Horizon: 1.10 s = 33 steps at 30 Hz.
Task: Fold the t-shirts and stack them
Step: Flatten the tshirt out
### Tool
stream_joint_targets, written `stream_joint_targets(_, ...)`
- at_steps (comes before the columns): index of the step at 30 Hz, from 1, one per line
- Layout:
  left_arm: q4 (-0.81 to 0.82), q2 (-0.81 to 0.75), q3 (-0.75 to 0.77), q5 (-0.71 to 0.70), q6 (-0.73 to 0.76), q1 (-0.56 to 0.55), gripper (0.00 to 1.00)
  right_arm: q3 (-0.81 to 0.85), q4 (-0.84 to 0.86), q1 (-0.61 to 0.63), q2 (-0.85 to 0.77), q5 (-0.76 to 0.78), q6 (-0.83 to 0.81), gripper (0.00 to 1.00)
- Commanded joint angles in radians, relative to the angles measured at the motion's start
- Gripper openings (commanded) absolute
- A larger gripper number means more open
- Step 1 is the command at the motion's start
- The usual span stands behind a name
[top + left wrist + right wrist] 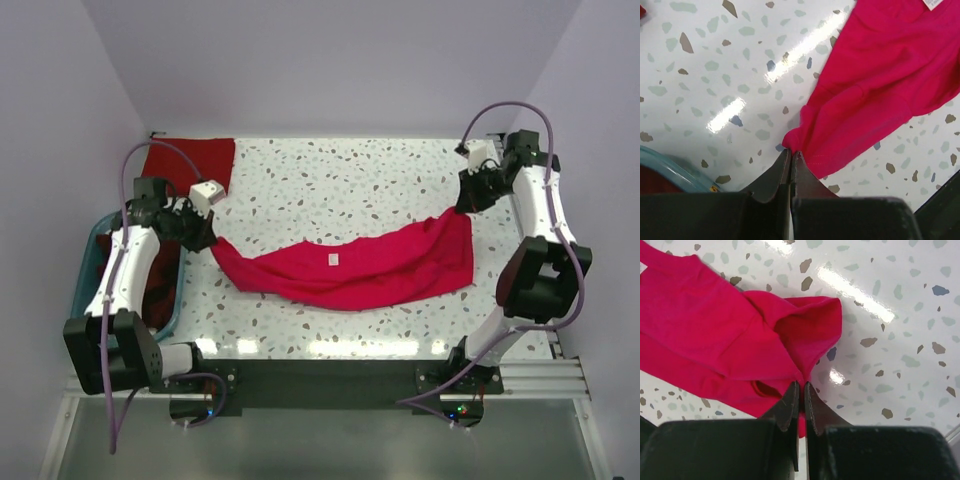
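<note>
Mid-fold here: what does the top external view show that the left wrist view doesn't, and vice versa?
Only top external: the right end effector shut on the crimson t-shirt at its right-hand end, the shirt's whole span between both arms, and a dark red t-shirt at the far-left corner. Only left wrist: the left end effector close up, fingers pressed together on a bunched shirt corner. Both: the crimson shirt, its white label, the rim of the blue tub and the speckled table.

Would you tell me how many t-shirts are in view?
3: a crimson shirt mid-table, a darker red one at the far-left corner, maroon fabric in the tub; more may hide there.
</note>
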Motion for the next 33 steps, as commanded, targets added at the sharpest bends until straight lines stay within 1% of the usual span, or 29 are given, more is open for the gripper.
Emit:
stream_joint_targets(1, 0.13, 0.112, 0.112, 0.021, -0.07, -0.004, 0.0, 0.073, 0.038, 0.002, 0.014, -0.053, 0.033, 0.0)
stream_joint_targets(2, 0.156, 0.15, 0.208, 0.034, -0.102, -0.004, 0.0, 0.16, 0.061, 0.002, 0.031, -0.052, 0.073, 0.0)
stream_joint_targets(3, 0.22, 0.186, 0.256, 0.053, -0.139, -0.005, 0.0, 0.212, 0.069, 0.002, 0.069, -0.05, 0.09, 0.0)
stream_joint_targets(4, 0.244, 0.251, 0.359, 0.069, -0.197, -0.005, 0.0, 0.325, 0.073, 0.002, 0.087, -0.049, 0.125, 0.0)
stream_joint_targets(6, 0.27, 0.304, 0.468, 0.121, -0.234, -0.005, 0.0, 0.442, 0.058, -0.003, 0.117, -0.076, 0.145, 0.0)
stream_joint_targets(7, 0.284, 0.328, 0.517, 0.133, -0.256, -0.004, 0.0, 0.533, 0.052, -0.012, 0.117, -0.091, 0.151, 0.0)
stream_joint_targets(8, 0.295, 0.329, 0.587, 0.142, -0.264, 0.001, 0.0, 0.558, 0.061, -0.021, 0.1, -0.114, 0.166, 0.0)
stream_joint_targets(9, 0.313, 0.318, 0.602, 0.171, -0.271, 0.024, 0.0, 0.567, 0.073, -0.032, 0.077, -0.153, 0.176, 0.0)
stream_joint_targets(11, 0.419, 0.234, 0.541, 0.221, -0.285, 0.053, 0.0, 0.515, 0.108, -0.094, -0.044, -0.232, 0.164, 0.0)
stream_joint_targets(12, 0.475, 0.196, 0.49, 0.265, -0.279, 0.071, 0.0, 0.462, 0.116, -0.113, -0.099, -0.269, 0.126, 0.0)
stream_joint_targets(13, 0.477, 0.119, 0.379, 0.277, -0.215, 0.072, 0.0, 0.328, 0.097, -0.124, -0.169, -0.303, 0.051, 0.0)
stream_joint_targets(14, 0.465, 0.084, 0.32, 0.288, -0.167, 0.072, 0.0, 0.249, 0.028, -0.124, -0.299, -0.306, -0.135, 0.0)
stream_joint_targets(15, 0.419, 0.053, 0.262, 0.293, -0.115, 0.072, 0.0, 0.159, -0.03, -0.124, -0.375, -0.305, -0.252, 0.0)
stream_joint_targets(16, 0.405, 0.007, 0.146, 0.281, -0.024, 0.072, 0.0, -0.043, -0.139, -0.122, -0.441, -0.252, -0.489, 0.0)
stream_joint_targets(17, 0.407, -0.013, 0.087, 0.264, 0.002, 0.072, 0.0, -0.156, -0.147, -0.124, -0.565, -0.195, -0.552, 0.14)
stream_joint_targets(18, 0.42, -0.026, 0.036, 0.238, 0.023, 0.072, 0.0, -0.265, -0.114, -0.124, -0.61, -0.129, -0.563, 0.57)
stream_joint_targets(19, 0.427, -0.032, -0.031, 0.229, 0.06, 0.072, 0.0, -0.411, -0.068, -0.124, -0.639, -0.08, -0.603, 0.75)
stream_joint_targets(20, 0.436, -0.026, -0.05, 0.222, 0.063, 0.07, 0.0, -0.445, -0.056, -0.125, -0.652, -0.029, -0.613, 0.92)
stream_joint_targets(21, 0.477, -0.004, -0.061, 0.21, 0.048, 0.068, 0.0, -0.451, -0.051, -0.124, -0.632, -0.032, -0.602, 0.99)
stream_joint_targets(22, 0.483, 0.016, -0.053, 0.206, 0.01, 0.068, 0.0, -0.409, -0.066, -0.125, -0.597, -0.044, -0.559, 0.99)
stream_joint_targets(23, 0.477, 0.039, -0.041, 0.209, 0.006, 0.068, 0.0, -0.369, -0.083, -0.125, -0.559, -0.077, -0.538, 0.99)
stream_joint_targets(24, 0.454, 0.089, -0.027, 0.209, 0.019, 0.064, 0.0, -0.327, -0.095, -0.125, -0.467, -0.093, -0.512, 0.99)
stream_joint_targets(25, 0.442, 0.115, 0.002, 0.204, 0.026, 0.062, 0.0, -0.237, -0.132, -0.124, -0.424, -0.114, -0.46, 0.99)
stream_joint_targets(26, 0.424, 0.14, 0.02, 0.195, 0.037, 0.064, 0.0, -0.192, -0.149, -0.124, -0.382, -0.142, -0.439, 0.99)
stream_joint_targets(27, 0.398, 0.181, 0.036, 0.187, 0.055, 0.064, 0.0, -0.151, -0.169, -0.124, -0.3, -0.156, -0.429, 0.99)
stream_joint_targets(28, 0.394, 0.197, 0.059, 0.183, 0.058, 0.064, 0.0, -0.081, -0.196, -0.124, -0.266, -0.171, -0.404, 0.99)
stream_joint_targets(30, 0.41, 0.224, 0.073, 0.158, 0.057, 0.064, 0.0, -0.03, -0.198, -0.118, -0.2, -0.209, -0.366, 0.92)
stream_joint_targets(32, 0.431, 0.24, 0.093, 0.14, 0.027, 0.059, 0.0, 0.01, -0.181, -0.066, -0.124, -0.182, -0.305, 0.88)
stream_joint_targets(33, 0.462, 0.255, 0.102, 0.13, -0.016, 0.058, 0.0, 0.012, -0.163, -0.041, -0.106, -0.126, -0.282, 0.87)
